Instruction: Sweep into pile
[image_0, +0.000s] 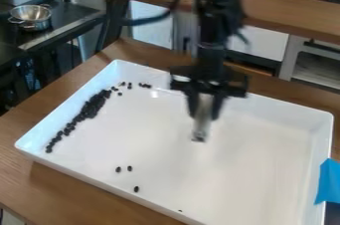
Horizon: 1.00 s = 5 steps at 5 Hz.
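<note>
The black gripper hangs over the middle of the white tray, its fingers shut on a pale, narrow tool that points down and has a dark tip. Along the tray's left side, dark bean-like pieces lie in a long heap. A few more pieces are scattered near the back left corner. Toward the front, loose pieces lie apart from the heap, with another piece closer to the front wall. Whether the tool touches the tray floor, I cannot tell.
The tray stands on a wooden table, with raised walls all round. A blue object is at its right edge. Behind the table runs a wooden counter. A metal colander sits on a dark surface at the upper left.
</note>
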Motion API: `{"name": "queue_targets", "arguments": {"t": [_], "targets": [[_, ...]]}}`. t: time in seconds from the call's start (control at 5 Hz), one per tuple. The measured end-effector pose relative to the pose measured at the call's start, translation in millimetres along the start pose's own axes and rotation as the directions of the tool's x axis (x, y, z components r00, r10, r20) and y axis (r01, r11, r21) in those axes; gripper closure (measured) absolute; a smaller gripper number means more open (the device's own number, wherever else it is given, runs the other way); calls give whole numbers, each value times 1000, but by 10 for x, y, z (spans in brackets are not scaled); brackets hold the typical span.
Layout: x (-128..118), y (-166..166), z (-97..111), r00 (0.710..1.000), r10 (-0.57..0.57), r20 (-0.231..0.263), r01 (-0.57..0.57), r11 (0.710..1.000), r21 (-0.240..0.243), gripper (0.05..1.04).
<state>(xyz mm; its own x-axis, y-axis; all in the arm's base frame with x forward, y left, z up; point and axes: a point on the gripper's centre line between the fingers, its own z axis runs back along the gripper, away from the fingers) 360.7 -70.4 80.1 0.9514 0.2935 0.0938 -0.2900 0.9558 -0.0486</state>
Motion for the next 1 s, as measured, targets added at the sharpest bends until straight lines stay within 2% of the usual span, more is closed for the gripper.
{"name": "queue_targets", "arguments": {"t": [0.2,0.6,1.0], "targets": [[-126,-198,-70,1000,17,-16,-17,1000,-4,707],[-403,-270,-323,999,-35,-1,35,999,41,707],[-647,-218,-529,997,-77,-21,79,995,67,707]]}}
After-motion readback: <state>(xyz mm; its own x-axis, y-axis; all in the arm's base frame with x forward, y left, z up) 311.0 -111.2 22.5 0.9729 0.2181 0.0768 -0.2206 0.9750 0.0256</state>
